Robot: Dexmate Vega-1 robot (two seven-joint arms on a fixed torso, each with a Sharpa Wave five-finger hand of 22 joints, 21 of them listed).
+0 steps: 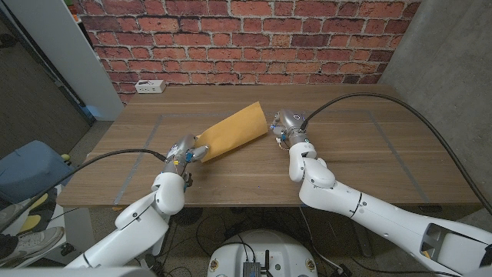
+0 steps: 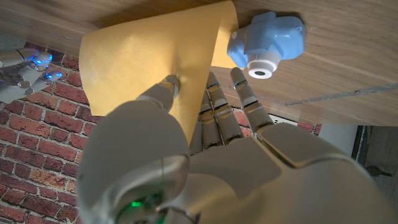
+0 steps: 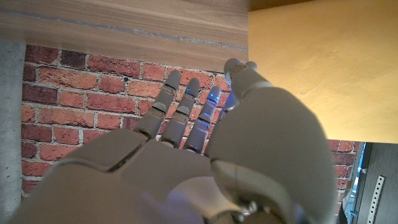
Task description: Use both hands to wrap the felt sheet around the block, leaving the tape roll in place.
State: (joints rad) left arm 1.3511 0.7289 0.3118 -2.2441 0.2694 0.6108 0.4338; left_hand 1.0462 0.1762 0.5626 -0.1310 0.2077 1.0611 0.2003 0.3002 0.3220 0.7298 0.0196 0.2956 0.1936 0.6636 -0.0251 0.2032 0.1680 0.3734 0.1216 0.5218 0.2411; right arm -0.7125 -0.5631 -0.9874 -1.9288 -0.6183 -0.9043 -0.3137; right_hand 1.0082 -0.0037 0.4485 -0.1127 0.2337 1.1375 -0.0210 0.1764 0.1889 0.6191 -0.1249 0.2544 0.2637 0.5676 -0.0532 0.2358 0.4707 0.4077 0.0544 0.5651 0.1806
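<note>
Presently the felt sheet (image 1: 233, 132), mustard yellow, is held slantwise above the middle of the wooden table (image 1: 361, 146), one end toward the left hand (image 1: 184, 151) and the other toward the right hand (image 1: 285, 127). The left hand grasps the sheet's near corner: in the left wrist view the thumb (image 2: 163, 93) presses on top of the felt (image 2: 149, 56) while the other fingers (image 2: 217, 106) run beneath the lifted edge, so the corner is pinched and raised off the wood. That grip appears intended to start a fold over the block. The block itself cannot be made out; whether it sits under the sheet cannot be told. A pale blue object with a white round opening (image 2: 267, 43) rests on the table just beyond the sheet in the left wrist view; it may be the tape dispenser, though this is uncertain.

The right hand (image 3: 205, 143) stands at the sheet's far end, fingers (image 3: 180, 106) extended and apart, beside the felt's edge (image 3: 323, 62). It looks released, grasping nothing, and contact with the sheet cannot be confirmed. Judgement: wrapping is at an early stage, with the right hand positioned to take the opposite edge

A white power strip (image 1: 150, 87) lies at the far left table edge
</note>
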